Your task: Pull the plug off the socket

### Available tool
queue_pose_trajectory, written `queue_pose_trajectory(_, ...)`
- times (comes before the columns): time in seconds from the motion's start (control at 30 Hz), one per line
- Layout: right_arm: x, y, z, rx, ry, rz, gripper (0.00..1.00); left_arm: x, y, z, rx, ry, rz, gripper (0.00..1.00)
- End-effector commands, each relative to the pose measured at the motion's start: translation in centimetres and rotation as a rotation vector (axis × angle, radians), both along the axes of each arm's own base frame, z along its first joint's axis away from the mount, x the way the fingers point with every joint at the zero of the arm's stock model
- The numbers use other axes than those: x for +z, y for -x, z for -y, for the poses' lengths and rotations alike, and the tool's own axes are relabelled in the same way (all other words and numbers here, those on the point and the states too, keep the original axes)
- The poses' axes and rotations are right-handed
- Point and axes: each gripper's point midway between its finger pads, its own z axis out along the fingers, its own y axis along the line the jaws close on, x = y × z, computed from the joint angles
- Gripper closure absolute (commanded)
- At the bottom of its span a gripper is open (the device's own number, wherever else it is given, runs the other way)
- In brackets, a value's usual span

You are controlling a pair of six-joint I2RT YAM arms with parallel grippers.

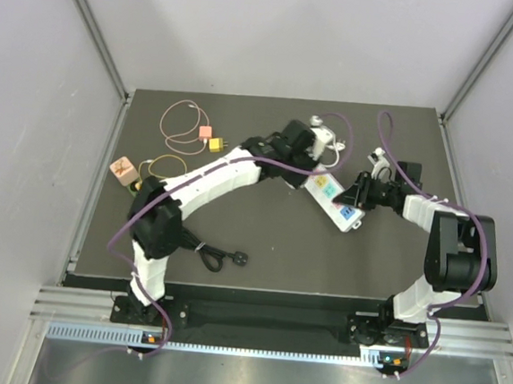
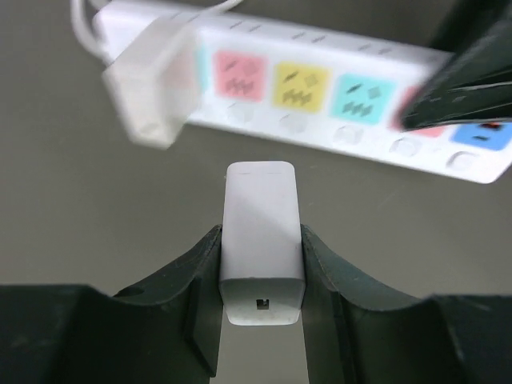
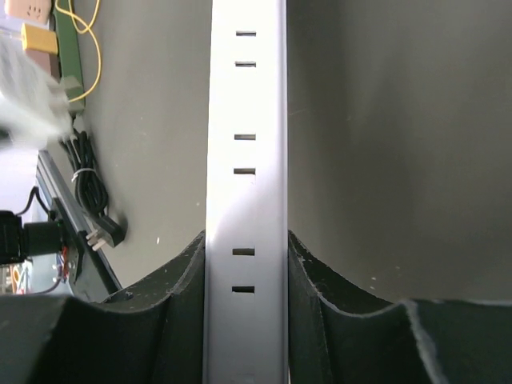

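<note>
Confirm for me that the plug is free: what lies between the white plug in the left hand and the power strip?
Only bare table, seen in the left wrist view; the white plug and the power strip stand apart.

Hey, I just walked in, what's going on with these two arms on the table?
The right arm's fingers are clamped on the white power strip. The left arm's fingers grip a small white plug, already out of its socket and held clear of the strip. So the pull looks done.
</note>
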Motion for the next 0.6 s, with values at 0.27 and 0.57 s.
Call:
queue_pose_trajectory(0.27,3.7,-1.5,0.8,0.0,-0.054,0.149,1.0,3.0,-10.2,-15.6,0.44,0.522,-0.032,1.0)
queue_pose_trajectory(0.57,3.9,-1.5,0.7,0.008,-0.073,0.15,1.0,-1.5,-20.1,-24.4,0.729,0.62,-0.041,1.0)
